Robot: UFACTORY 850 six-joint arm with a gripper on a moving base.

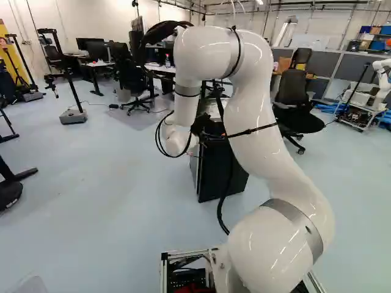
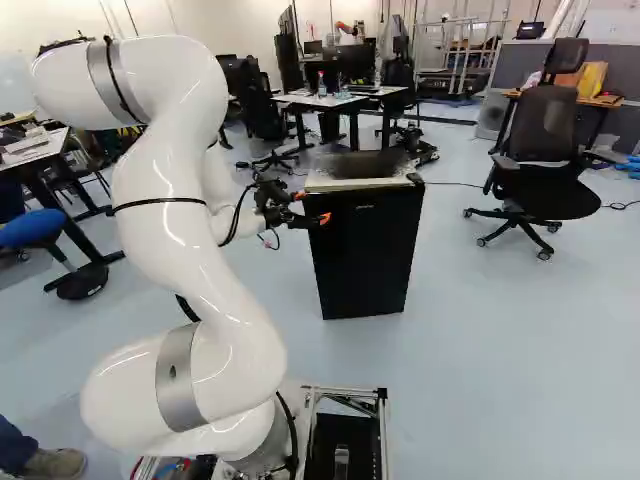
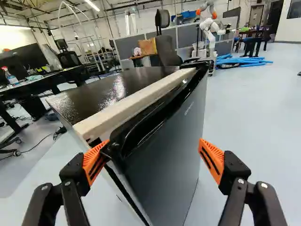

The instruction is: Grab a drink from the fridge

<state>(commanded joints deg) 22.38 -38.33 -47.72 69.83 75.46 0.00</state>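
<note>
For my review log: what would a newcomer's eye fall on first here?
The big white arm, rising from the foot of both base views. Next, the black fridge on the floor ahead of it. In the wrist view, the orange pads on the open gripper stand out, wide apart, one close by the fridge's upper corner.

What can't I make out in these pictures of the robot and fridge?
- Inside the fridge, all views: its door hides any drinks.
- Gripper, left base view: mostly hidden behind the arm.
- Fridge's foot, wrist view: cut off by the picture's edge.
- Print on the door, right base view: too small.
</note>
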